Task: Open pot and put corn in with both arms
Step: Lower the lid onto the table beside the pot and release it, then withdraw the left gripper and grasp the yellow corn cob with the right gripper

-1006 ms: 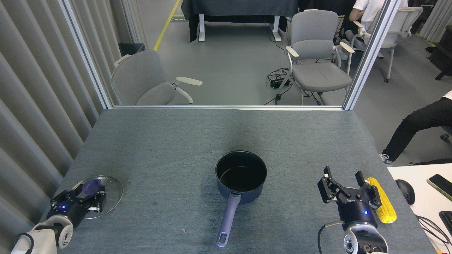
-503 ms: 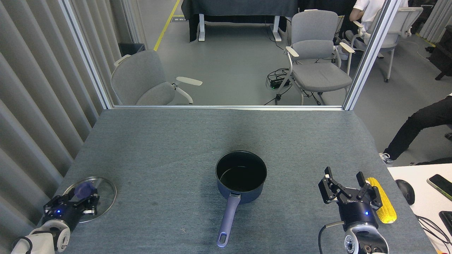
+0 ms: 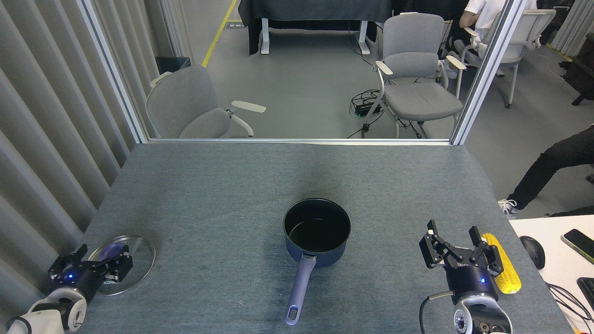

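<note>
Lid off, corn not yet picked up.

The table (image 3: 222,185) holds the pot (image 3: 317,232) at centre, uncovered and empty, handle toward me. The glass lid (image 3: 127,260) lies flat near left; my left gripper (image 3: 90,265) sits by it, spread, holding nothing. My right gripper (image 3: 457,241), wide and empty, hangs just left of the corn (image 3: 506,269); I judge it must shift right to straddle it. Path to the pot looks unobstructed.

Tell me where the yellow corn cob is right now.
In the head view, the yellow corn cob lies on the grey table at the near right, just right of the open right claw.
</note>
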You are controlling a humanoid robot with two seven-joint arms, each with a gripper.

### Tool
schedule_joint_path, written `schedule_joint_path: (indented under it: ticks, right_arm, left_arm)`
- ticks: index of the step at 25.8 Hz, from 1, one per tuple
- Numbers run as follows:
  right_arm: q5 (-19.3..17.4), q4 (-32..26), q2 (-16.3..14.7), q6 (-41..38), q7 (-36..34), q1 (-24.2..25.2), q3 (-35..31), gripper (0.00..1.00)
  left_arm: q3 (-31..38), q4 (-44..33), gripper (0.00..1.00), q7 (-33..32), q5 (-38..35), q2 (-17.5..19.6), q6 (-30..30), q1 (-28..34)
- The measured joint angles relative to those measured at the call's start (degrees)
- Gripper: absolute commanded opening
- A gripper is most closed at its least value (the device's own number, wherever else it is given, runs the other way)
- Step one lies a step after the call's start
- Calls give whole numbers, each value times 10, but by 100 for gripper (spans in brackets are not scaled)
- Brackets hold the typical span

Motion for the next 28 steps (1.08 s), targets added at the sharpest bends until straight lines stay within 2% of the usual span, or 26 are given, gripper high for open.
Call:
schedule_joint_path:
  ticks: [4,8,10,13,15,17,20,25,28]
  right_arm:
    - [0,0,-2,0,3,0,0,100]
    - [0,0,-11,0,24,1,0,100]
    - [0,1,-24,0,41,1,0,100]
    - [0,13,-47,-1,62,1,1,100]
    - [0,31,-63,-1,69,1,1,100]
    - [0,55,-78,-1,71,-2,1,100]
    - [1,101,-105,-1,73,-7,1,100]
    - [-3,164,-128,-2,71,-27,1,100]
    - [-4,216,-138,-2,70,-59,1,100]
  left_arm:
    - [36,-66,98,14,1,-4,-1,16]
    - [47,-165,98,36,2,-15,-18,49]
    - [48,-226,98,42,3,-39,-35,76]
    - [44,-314,98,49,-1,-97,-52,107]
    - [31,-347,98,49,-6,-138,-55,111]
    - [13,-361,98,47,-18,-172,-49,105]
    - [-4,-362,98,47,-38,-199,-35,96]
    - [-10,-342,98,45,-47,-212,-27,101]
    - [-8,-323,98,41,-41,-214,-25,108]
